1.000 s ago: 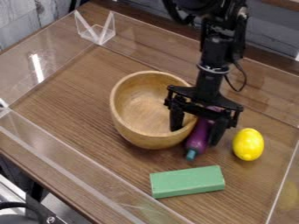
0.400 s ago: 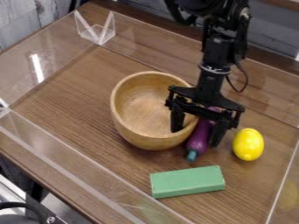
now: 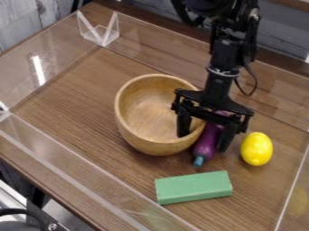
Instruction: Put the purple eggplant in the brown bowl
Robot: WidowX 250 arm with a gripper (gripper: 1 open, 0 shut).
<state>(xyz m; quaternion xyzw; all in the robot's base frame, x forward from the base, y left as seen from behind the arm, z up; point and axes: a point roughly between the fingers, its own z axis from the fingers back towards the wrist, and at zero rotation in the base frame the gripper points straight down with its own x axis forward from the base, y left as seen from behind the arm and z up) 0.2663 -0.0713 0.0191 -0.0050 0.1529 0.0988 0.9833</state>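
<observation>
The purple eggplant (image 3: 207, 144) lies on the wooden table just right of the brown bowl (image 3: 154, 112), its teal stem tip pointing toward the front. My gripper (image 3: 212, 127) hangs straight down over the eggplant's upper end, its black fingers (image 3: 183, 120) spread wide on both sides of it. The gripper is open and the eggplant rests on the table, leaning against the bowl's outer wall. The bowl's inside holds nothing.
A yellow lemon (image 3: 256, 149) sits right of the eggplant, close to the gripper's right finger. A green rectangular block (image 3: 193, 188) lies at the front. Clear acrylic walls (image 3: 49, 63) ring the table, with a clear stand (image 3: 99, 27) at the back left.
</observation>
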